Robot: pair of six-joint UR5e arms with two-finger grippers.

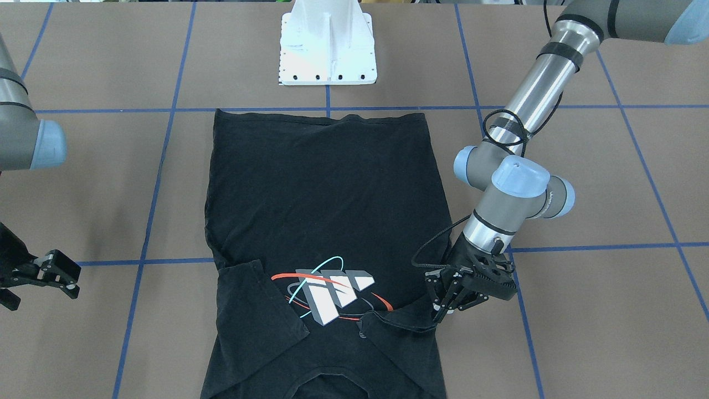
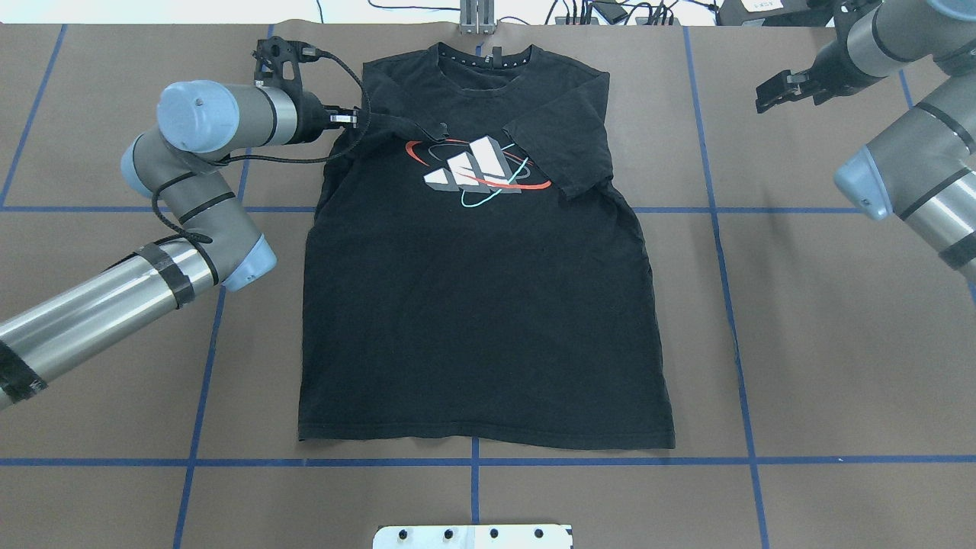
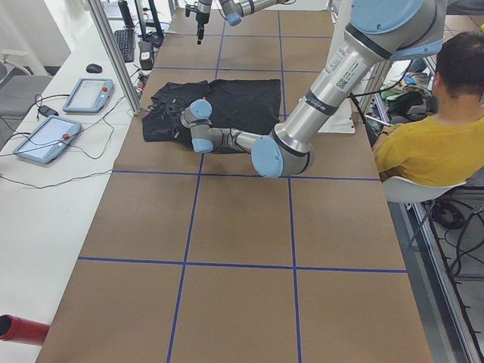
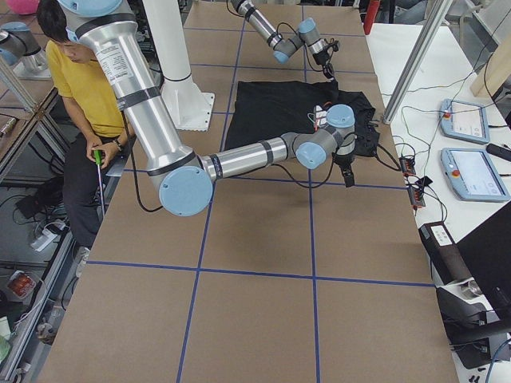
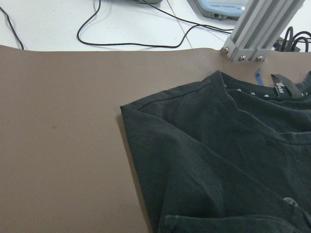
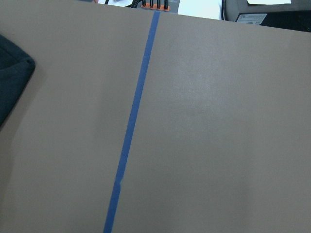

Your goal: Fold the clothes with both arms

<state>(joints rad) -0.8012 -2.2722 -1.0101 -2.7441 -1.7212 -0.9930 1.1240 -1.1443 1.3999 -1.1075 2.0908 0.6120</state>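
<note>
one t-shirt [image 2: 473, 320], long axis running away from the robot, collar far; left gripper [image 1: 440, 315], pinching its sleeve edge, is nearer; right gripper [image 2: 772, 95], jaws spread, hangs well apart.

A brown tabletop [image 2: 801, 343] is marked off by blue tape lines [image 2: 474, 461]. A white mounting base [image 1: 328, 47] stands at its edge. A person in a yellow shirt [image 3: 435, 144] sits beside it. Two tablets [image 3: 87, 94] lie on a white side bench [image 3: 30, 227] near an aluminium post [image 5: 260, 29].

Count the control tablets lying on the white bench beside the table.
2. One tablet lies on the white bench by the shirt; the other tablet sits beside it. More may lie out of view.
</note>
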